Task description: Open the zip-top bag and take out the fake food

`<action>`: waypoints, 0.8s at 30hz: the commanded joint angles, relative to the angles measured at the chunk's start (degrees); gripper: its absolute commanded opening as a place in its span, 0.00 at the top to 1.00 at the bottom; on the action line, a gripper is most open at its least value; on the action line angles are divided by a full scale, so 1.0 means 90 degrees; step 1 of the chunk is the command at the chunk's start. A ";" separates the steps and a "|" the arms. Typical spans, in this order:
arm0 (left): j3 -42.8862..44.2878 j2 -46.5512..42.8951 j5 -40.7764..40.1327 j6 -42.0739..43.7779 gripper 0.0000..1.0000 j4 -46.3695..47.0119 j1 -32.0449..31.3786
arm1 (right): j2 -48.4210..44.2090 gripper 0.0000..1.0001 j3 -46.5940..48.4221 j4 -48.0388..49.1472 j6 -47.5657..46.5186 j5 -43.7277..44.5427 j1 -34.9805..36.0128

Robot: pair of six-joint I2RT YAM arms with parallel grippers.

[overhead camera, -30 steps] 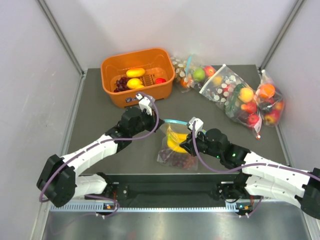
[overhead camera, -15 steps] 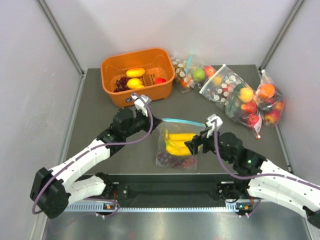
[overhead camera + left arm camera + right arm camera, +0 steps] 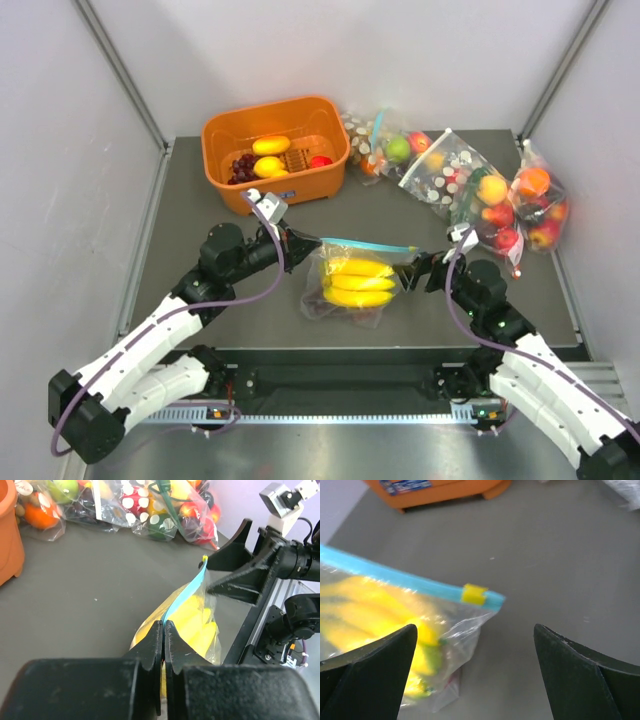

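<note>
The zip-top bag (image 3: 350, 285) hangs just over the table's middle, its light blue zip strip (image 3: 368, 244) stretched level. My left gripper (image 3: 306, 243) is shut on the strip's left end, and the left wrist view shows the strip (image 3: 187, 592) pinched between the tips (image 3: 163, 626). A yellow slider (image 3: 474, 594) sits at the strip's right end. Yellow bananas (image 3: 357, 283) fill the bag, with dark grapes (image 3: 330, 308) under them. My right gripper (image 3: 410, 272) stands wide open just right of the bag's corner (image 3: 475, 630), holding nothing.
An orange basin (image 3: 275, 150) with loose fruit stands at the back left. Three bags of fruit lie at the back right: one by the basin (image 3: 385, 148), a white-dotted one (image 3: 465, 185) and one by the right wall (image 3: 537, 205).
My right gripper has opened, let go of the bag and backed off to the right. My left gripper drew the strip's end up.
</note>
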 commanded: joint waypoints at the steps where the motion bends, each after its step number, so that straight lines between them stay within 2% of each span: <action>1: 0.0203 -0.0064 0.0033 0.0086 1.00 0.0190 0.0051 | -0.0082 0.00 -0.0372 0.1504 0.0247 -0.1637 -0.0160; 4: 0.0193 -0.0035 -0.0114 0.0106 1.00 0.0151 0.0051 | -0.0151 0.00 -0.0860 0.2160 0.0383 -0.2428 -0.0160; 7: 0.0232 -0.0025 -0.0105 0.0125 1.00 0.0132 0.0051 | -0.0180 0.00 -0.1251 0.2893 0.0520 -0.2782 -0.0170; 12: 0.0252 -0.0103 -0.0075 0.0116 1.00 0.0073 0.0061 | 0.0180 0.01 -0.1409 0.3518 0.0326 -0.2744 -0.0180; 16: 0.0242 -0.0210 -0.0085 0.0086 1.00 -0.0093 0.0061 | 0.0590 0.06 -0.1428 0.4173 0.0218 -0.2812 -0.0209; 19: 0.0184 -0.0357 -0.0085 0.0038 1.00 -0.0181 0.0061 | 0.1049 0.15 -0.1428 0.4854 0.0189 -0.2910 -0.0248; 24: 0.0076 -0.0640 -0.0202 0.0018 1.00 -0.0346 0.0061 | 0.1917 0.41 -0.1457 0.5803 0.0345 -0.3037 -0.0317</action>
